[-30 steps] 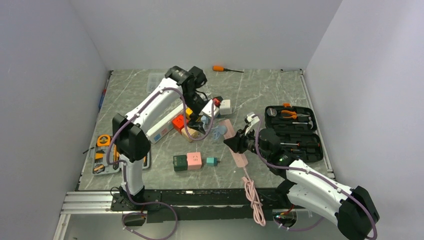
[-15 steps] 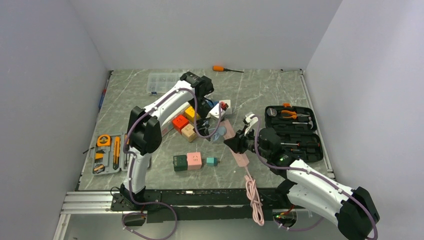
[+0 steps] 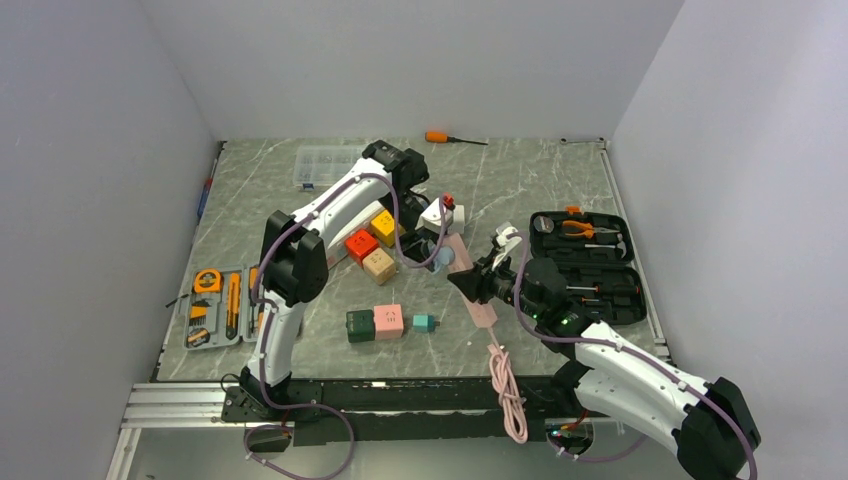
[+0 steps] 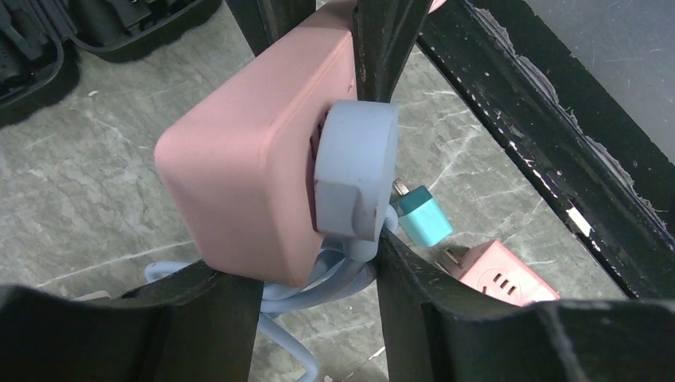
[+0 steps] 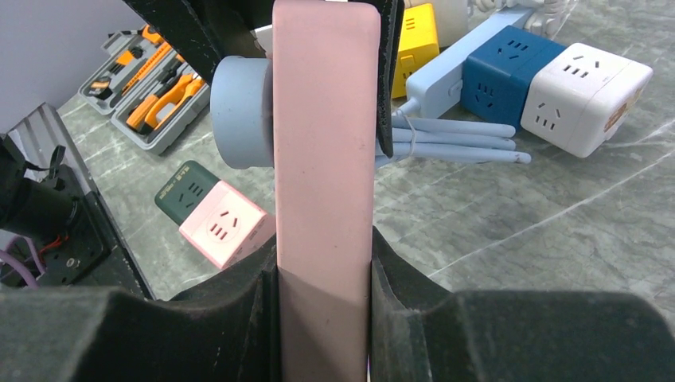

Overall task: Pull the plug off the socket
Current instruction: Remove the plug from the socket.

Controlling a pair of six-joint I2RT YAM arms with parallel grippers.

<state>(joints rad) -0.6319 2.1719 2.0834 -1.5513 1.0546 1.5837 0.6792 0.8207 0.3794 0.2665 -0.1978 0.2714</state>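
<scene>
The pink socket strip (image 3: pixel 478 300) is held up off the table, edge-on, with my right gripper (image 5: pixel 324 255) shut on its body (image 5: pixel 322 143). A round blue-grey plug (image 4: pixel 356 171) sits pushed into the socket's side face (image 4: pixel 247 175); it also shows as the plug (image 5: pixel 243 111) on the left of the strip. My left gripper (image 4: pixel 310 267) straddles the plug's lower end and its blue cord, jaws half closed. Its right finger (image 4: pixel 414 286) touches the plug's neck; a gap remains at the left finger.
An open black tool case (image 3: pixel 590 265) lies right of the strip. Coloured cube sockets (image 3: pixel 362 243) and a green, pink and teal row (image 3: pixel 388 322) sit to the left. A white cube (image 3: pixel 447 214), a tool tray (image 3: pixel 215 308) and a coiled pink cable (image 3: pixel 505 390) lie around.
My left arm moved slightly right near the plug, and its jaws narrowed from wide open. The right gripper kept the socket strip nearly still.
</scene>
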